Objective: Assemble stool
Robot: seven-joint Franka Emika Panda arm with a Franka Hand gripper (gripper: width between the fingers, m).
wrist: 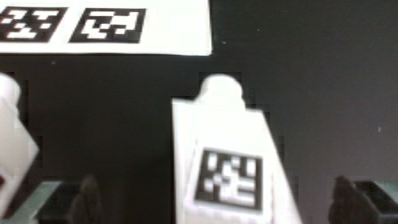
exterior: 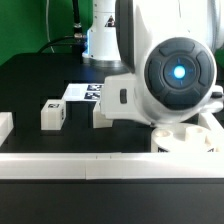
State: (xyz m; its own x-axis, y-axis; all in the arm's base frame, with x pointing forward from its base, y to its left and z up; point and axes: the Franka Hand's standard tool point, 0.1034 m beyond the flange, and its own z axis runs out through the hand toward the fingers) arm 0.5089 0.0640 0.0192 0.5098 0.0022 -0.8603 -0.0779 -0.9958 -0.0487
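Note:
In the wrist view a white stool leg (wrist: 222, 150) with a black-and-white tag lies on the black table, its peg end pointing away from me. My gripper (wrist: 217, 202) is open and straddles it; the dark fingertips (wrist: 64, 202) stand clear on either side, not touching. A second white leg (wrist: 11, 130) shows at the picture's edge. In the exterior view the arm's hand (exterior: 120, 95) is low over one leg (exterior: 100, 116), and another leg (exterior: 52, 113) lies to the exterior view's left of it. The round white seat (exterior: 188, 142) sits at the exterior view's right, partly hidden by the arm.
The marker board (exterior: 84, 92) lies behind the legs and also shows in the wrist view (wrist: 89, 25). White border rails run along the front (exterior: 70, 161) and the exterior view's left (exterior: 5, 126). The arm's wrist (exterior: 178, 70) blocks much of the exterior view.

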